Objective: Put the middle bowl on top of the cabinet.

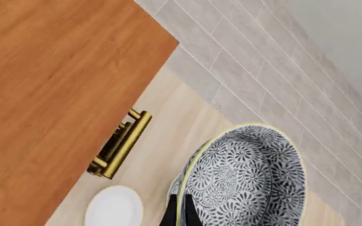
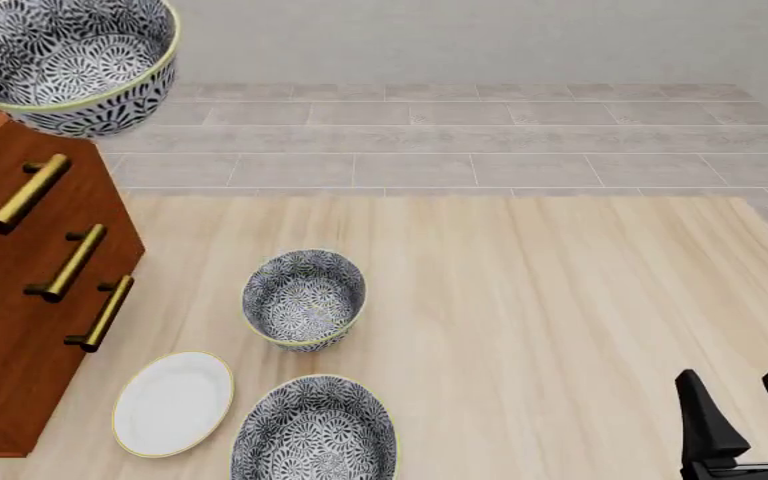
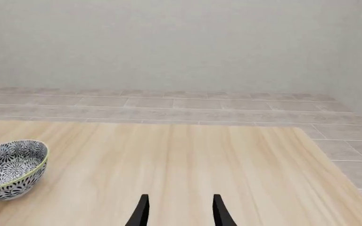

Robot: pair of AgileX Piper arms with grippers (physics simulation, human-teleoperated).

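Note:
The middle bowl (image 2: 75, 62), dark blue-and-white floral with a pale yellow rim, hangs tilted in the air beside the reddish-brown cabinet (image 2: 17, 300) at the far left. In the left wrist view my left gripper (image 1: 181, 208) is shut on the bowl's (image 1: 247, 181) rim, one finger inside and one outside. The bowl is beside and above the cabinet's top (image 1: 49, 84), not resting on it. My right gripper (image 2: 747, 402) stands open and holds nothing low at the near right; its two fingers also show in the right wrist view (image 3: 179, 203).
Two look-alike bowls stand on the table, one at mid-left (image 2: 304, 298) (image 3: 8, 169) and one at the near edge (image 2: 315, 432). A flat white plate (image 2: 173, 403) (image 1: 113, 206) lies by the cabinet's foot. Brass handles (image 1: 121, 143) stick out from the cabinet's front.

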